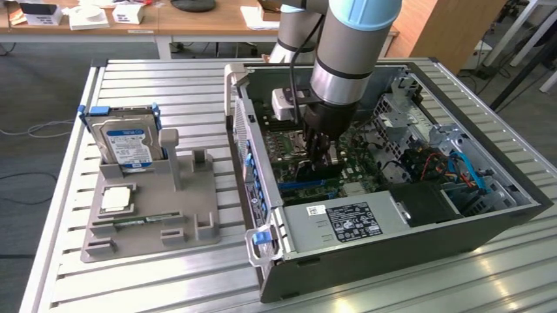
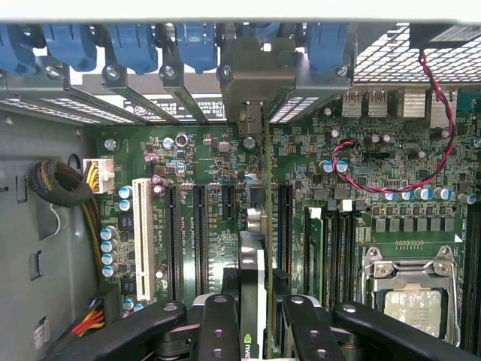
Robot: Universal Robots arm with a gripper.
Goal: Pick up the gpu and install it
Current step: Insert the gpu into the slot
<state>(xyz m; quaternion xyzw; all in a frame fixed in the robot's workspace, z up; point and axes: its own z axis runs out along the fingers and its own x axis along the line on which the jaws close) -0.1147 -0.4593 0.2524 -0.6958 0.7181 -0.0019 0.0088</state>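
My gripper (image 1: 317, 155) reaches down inside the open computer case (image 1: 487, 228), over the green motherboard (image 1: 286, 142). It is shut on the gpu (image 2: 254, 259), a thin dark card seen edge-on between the black fingers (image 2: 218, 331). The gripper (image 2: 259, 335) holds the card upright in line with the long black expansion slots (image 2: 199, 226). Its silver end bracket (image 2: 254, 75) sits at the rear wall's slot openings. In the exterior view the gpu (image 1: 302, 175) shows as a dark shape just below the fingers. Whether the card is seated in a slot I cannot tell.
A grey fixture (image 1: 187, 195) on the slatted aluminium table holds a blue-labelled hard drive (image 1: 127, 142), a processor (image 1: 116, 199) and a memory stick (image 1: 139, 220). Inside the case are the power supply (image 1: 344, 222), blue cables (image 1: 470, 171), a red wire (image 2: 432, 162) and the CPU socket (image 2: 412, 289).
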